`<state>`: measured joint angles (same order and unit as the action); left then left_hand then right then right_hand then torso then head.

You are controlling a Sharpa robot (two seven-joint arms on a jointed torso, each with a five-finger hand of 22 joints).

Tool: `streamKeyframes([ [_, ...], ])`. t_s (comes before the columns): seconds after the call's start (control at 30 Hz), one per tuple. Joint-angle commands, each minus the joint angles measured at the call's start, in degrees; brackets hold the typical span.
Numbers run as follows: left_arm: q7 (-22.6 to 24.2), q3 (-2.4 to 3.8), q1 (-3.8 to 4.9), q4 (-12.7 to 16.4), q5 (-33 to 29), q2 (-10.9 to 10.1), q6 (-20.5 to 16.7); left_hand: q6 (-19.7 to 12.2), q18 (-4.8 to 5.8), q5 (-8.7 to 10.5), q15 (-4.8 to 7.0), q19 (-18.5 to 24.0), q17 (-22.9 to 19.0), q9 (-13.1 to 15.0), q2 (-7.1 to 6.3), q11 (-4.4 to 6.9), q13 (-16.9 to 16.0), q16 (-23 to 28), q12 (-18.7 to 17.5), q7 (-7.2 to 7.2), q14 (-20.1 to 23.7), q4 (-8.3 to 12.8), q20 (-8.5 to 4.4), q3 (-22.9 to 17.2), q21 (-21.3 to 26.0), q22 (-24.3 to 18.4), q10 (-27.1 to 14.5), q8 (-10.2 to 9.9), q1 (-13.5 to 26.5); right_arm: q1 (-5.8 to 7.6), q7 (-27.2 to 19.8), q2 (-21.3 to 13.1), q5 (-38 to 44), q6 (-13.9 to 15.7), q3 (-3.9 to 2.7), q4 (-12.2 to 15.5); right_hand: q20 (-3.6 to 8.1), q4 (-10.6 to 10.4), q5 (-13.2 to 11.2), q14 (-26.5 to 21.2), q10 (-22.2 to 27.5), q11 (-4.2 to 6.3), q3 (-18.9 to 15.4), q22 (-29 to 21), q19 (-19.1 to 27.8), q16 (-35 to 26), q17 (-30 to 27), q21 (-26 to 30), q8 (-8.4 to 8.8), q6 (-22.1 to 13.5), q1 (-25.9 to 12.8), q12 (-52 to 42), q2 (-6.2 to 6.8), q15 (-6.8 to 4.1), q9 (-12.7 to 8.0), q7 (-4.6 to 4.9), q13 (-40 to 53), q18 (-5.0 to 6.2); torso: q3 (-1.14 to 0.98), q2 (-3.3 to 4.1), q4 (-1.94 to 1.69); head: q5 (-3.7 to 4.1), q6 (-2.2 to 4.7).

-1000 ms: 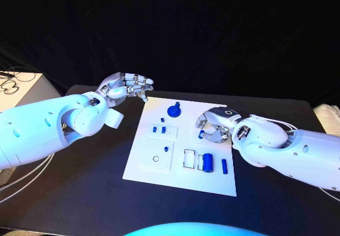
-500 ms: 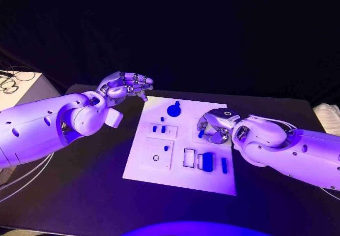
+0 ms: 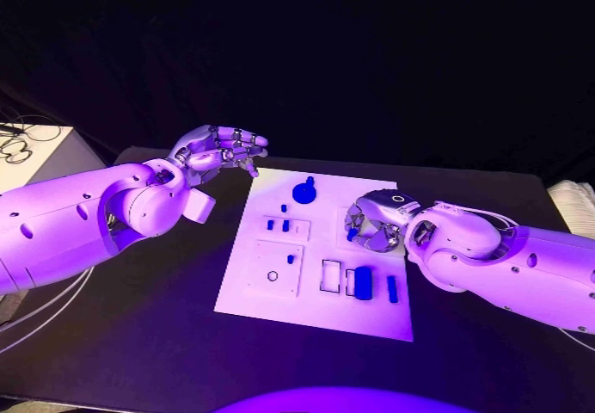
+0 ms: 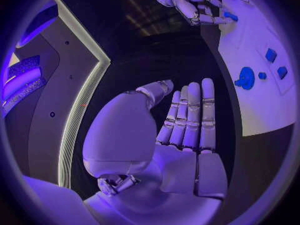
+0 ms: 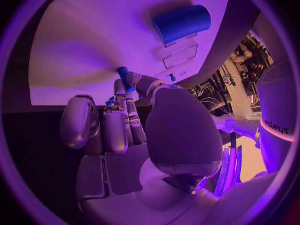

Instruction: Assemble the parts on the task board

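The white task board (image 3: 254,297) lies mid-table. My right hand (image 3: 376,219) hovers low over its right middle and pinches a small blue part (image 3: 352,232) between thumb and fingertip; the right wrist view shows that part (image 5: 123,74) at the fingertips, close to the board (image 5: 87,45). My left hand (image 3: 221,148) hangs above the table off the board's far left corner, fingers stretched out side by side (image 4: 190,120) and holding nothing. On the board sit a round blue knob (image 3: 303,193), several small blue pieces (image 3: 285,226), a thick blue cylinder (image 3: 362,283) and a thin blue bar (image 3: 392,289).
A white box (image 3: 35,159) with cables stands at the table's far left. Black tabletop (image 3: 149,344) surrounds the board on every side. The left wrist view catches the board (image 4: 262,110), the knob (image 4: 246,78) and my right hand (image 4: 194,7).
My right hand has stayed almost in place, its fingers closing a little more, with the small blue part in its pinch. The left hand has stayed where it was.
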<state>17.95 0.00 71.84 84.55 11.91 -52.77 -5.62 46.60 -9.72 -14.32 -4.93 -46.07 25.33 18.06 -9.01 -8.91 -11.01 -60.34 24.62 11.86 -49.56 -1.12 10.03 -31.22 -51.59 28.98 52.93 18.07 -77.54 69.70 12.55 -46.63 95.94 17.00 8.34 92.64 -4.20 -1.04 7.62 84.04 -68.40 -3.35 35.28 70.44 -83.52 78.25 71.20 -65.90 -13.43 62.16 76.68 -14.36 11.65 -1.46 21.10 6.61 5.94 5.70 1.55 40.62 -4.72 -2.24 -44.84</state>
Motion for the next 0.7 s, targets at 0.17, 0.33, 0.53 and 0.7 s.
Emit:
streamKeyframes([
  [0.17,0.19,0.03,0.02,0.11,-0.29,0.04,1.00,-0.39,-0.75,-0.17,-0.15,-0.06,-0.09,-0.06,0.02,0.04,0.09,0.18,0.19,0.84,0.31,-0.24,0.34,-0.01,0.34,-0.09,-0.36,0.40,0.49,-0.12,0.46,0.14,-2.25,4.97,0.00,0.32,0.61,0.03,-0.28,2.23,-1.96,1.04,0.31,0.33,-0.34,0.36,0.28,-0.46,-1.05,0.98,0.28,-0.22,-1.67,-0.71,1.37,-0.41,0.61,-0.53,-0.01,0.01,0.02,0.11,-0.13],
  [0.33,0.14,0.03,0.02,0.10,-0.29,0.07,1.06,-0.39,-0.75,-0.17,-0.15,-0.06,-0.09,-0.06,0.02,0.04,0.09,0.18,0.19,0.84,0.31,-0.24,0.34,-0.01,0.34,-0.09,-0.36,0.40,0.49,-0.14,1.86,0.04,-6.36,6.90,-0.01,0.30,0.87,0.34,0.20,2.31,-2.85,1.29,0.65,0.67,-0.48,0.53,0.50,-0.80,-1.61,1.08,0.49,-0.16,-2.43,-0.94,2.13,-0.53,1.08,-0.61,0.01,-0.01,-0.01,0.20,-0.18],
  [0.53,0.11,0.03,0.02,0.04,-0.29,0.08,1.07,-0.42,-0.76,-0.18,-0.15,-0.07,-0.10,-0.07,0.07,0.06,0.11,0.16,0.24,0.82,0.33,-0.33,0.36,-0.04,0.44,-0.16,-0.41,0.43,0.53,-0.09,2.81,-0.65,-12.60,7.70,-0.06,0.86,0.98,0.66,0.65,2.35,-3.23,1.36,0.91,0.80,-0.54,0.58,0.54,-0.91,-1.87,0.97,0.57,-0.07,-2.59,-1.03,2.56,-0.54,1.34,-0.64,0.04,-0.09,0.01,0.24,-0.14],
  [0.7,0.09,0.03,0.02,-0.06,-0.30,0.12,1.07,-0.42,-0.76,-0.18,-0.15,-0.07,-0.10,-0.07,0.07,0.06,0.11,0.16,0.24,0.82,0.33,-0.33,0.36,-0.04,0.44,-0.16,-0.41,0.43,0.53,0.23,2.95,-1.65,-14.91,7.78,-0.22,2.69,1.00,0.75,0.77,2.37,-3.32,1.38,0.97,0.88,-0.57,0.64,0.62,-0.99,-1.94,0.95,0.57,-0.04,-2.59,-1.05,2.67,-0.55,1.41,-0.66,0.07,-0.16,0.07,0.25,-0.01],
])
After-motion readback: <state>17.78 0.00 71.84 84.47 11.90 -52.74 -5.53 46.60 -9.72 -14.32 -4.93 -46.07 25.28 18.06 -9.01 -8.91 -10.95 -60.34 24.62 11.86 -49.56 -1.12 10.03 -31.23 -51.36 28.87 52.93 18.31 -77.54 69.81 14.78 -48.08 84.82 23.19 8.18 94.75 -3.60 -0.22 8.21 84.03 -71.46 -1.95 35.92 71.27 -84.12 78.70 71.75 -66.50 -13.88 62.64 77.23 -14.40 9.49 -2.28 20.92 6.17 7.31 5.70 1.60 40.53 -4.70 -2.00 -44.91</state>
